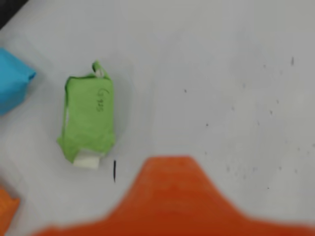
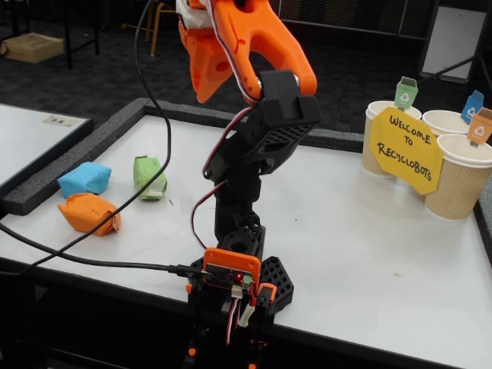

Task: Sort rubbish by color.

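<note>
I see the hand [image 2: 206, 84] raised high over the bench [image 2: 369, 231], carrying nothing; I cannot tell whether its fingers are spread or pressed together. The green wad [image 2: 149, 177] lies on the bench at the left of the fixed view, the blue wad [image 2: 84, 178] just beside it and the orange wad [image 2: 90, 213] nearer me. Three paper cups [image 2: 453, 188] with a yellow sign [image 2: 405, 150] stand far right.

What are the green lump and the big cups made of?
The green wad looks like matte crumpled paper: it shows folds and creases, pen writing on one face, and a white piece, probably tape, at one end. The cups look like paper or cardboard: pale tan ribbed walls and white rolled rims. Whether they are coated inside cannot be told.
</note>
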`<state>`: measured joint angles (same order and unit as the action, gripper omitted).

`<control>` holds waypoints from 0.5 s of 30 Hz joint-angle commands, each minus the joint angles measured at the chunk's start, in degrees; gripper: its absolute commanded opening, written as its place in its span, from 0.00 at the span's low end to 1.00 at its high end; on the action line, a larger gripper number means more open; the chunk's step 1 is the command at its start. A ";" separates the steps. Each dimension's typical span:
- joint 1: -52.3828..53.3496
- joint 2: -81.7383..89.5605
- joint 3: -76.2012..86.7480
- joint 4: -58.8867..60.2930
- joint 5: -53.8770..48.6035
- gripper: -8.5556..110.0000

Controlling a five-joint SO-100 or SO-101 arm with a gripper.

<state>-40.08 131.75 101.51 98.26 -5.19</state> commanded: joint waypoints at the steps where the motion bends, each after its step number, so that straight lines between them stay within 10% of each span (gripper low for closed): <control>1: -0.97 0.00 -7.82 -1.93 -1.49 0.07; 15: -9.40 -0.09 -9.84 -3.96 -0.88 0.07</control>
<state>-43.86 131.31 95.98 95.27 -5.98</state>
